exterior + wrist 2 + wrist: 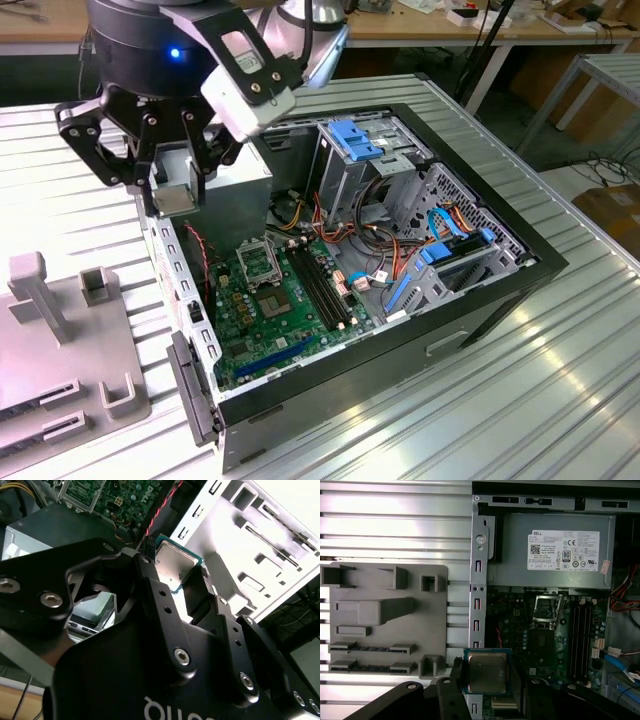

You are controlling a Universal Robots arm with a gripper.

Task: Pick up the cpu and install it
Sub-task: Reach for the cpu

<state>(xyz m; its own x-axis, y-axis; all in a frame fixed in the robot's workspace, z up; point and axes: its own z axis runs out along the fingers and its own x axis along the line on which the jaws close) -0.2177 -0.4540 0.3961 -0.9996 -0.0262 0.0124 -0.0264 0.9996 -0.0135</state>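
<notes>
Gripper pinching cpu by its edges, held above case wall at exterior view's left, short of socket; risk: thin edge grip slips or chip tilts, so pins bend.

Black, screw-studded pincer; blue light

Gripper hangs over the near-left edge of the open computer case, black fingers pinching the cpu, silver face out. Below, toward the exterior view's right, lies the green motherboard with its socket frame and black memory slots. A grey fixture tray sits outside the case on the ribbed table
</notes>
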